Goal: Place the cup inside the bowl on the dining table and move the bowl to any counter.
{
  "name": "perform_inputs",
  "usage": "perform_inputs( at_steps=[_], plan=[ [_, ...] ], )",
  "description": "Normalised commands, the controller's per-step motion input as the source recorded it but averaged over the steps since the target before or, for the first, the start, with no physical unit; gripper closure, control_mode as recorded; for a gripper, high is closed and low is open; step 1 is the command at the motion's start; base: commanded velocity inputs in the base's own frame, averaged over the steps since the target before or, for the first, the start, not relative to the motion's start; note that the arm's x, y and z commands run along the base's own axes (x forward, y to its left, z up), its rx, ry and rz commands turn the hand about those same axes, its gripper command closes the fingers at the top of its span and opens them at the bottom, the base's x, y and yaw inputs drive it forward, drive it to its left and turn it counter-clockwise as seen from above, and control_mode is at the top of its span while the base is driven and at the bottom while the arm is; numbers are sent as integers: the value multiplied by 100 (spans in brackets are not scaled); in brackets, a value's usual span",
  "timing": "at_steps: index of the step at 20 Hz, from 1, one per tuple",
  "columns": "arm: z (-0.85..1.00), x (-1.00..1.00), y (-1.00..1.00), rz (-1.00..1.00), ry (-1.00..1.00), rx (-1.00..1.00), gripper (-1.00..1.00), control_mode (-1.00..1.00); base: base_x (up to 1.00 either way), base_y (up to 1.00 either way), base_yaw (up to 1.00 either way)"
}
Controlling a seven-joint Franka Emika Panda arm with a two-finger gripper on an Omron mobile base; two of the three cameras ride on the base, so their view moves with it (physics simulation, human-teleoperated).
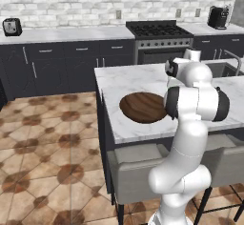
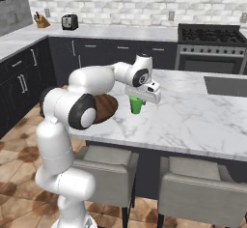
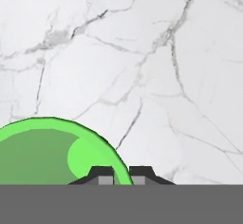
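Over the dining table (image 2: pixel 193 116) the gripper (image 2: pixel 138 98) hangs right on top of the cup (image 2: pixel 136 105), and the hand view tells the story: the two dark fingertips (image 3: pixel 102 174) sit close together astride the cup's near rim, one tip inside the green wall, one outside, so this looks like a rim pinch; whether they are actually biting on the wall I cannot tell. The cup stands upright on the marble, just beside the bowl (image 1: pixel 142 107), which lies near the table's left edge. Judging the step as the grasp, doing it well means a firm squeeze on that thin wall before any lift, then a straight rise high enough to clear the bowl's lip, a short carry across, and a low, gentle release near the bowl's middle so the tumbler doesn't topple. From the right base view you get cup, hand and part of the bowl together; the left base view gives the bowl's full wooden face, with the arm's own bulk in front of the cup. Beyond waits the counter (image 1: pixel 66 34) for the later move.
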Motion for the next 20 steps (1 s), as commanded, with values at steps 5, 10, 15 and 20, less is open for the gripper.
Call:
perform_inputs(
  at_steps=[5,10,15,20],
  plan=[
    [6,-8,0,0,-4,0,100,-100,0,0,0],
    [38,-24,3,0,-9,0,100,-100,0,0,0],
    [50,-33,5,0,-6,0,100,-100,0,0,0],
    [42,-39,11,0,-3,0,100,-100,0,0,0]
  ],
)
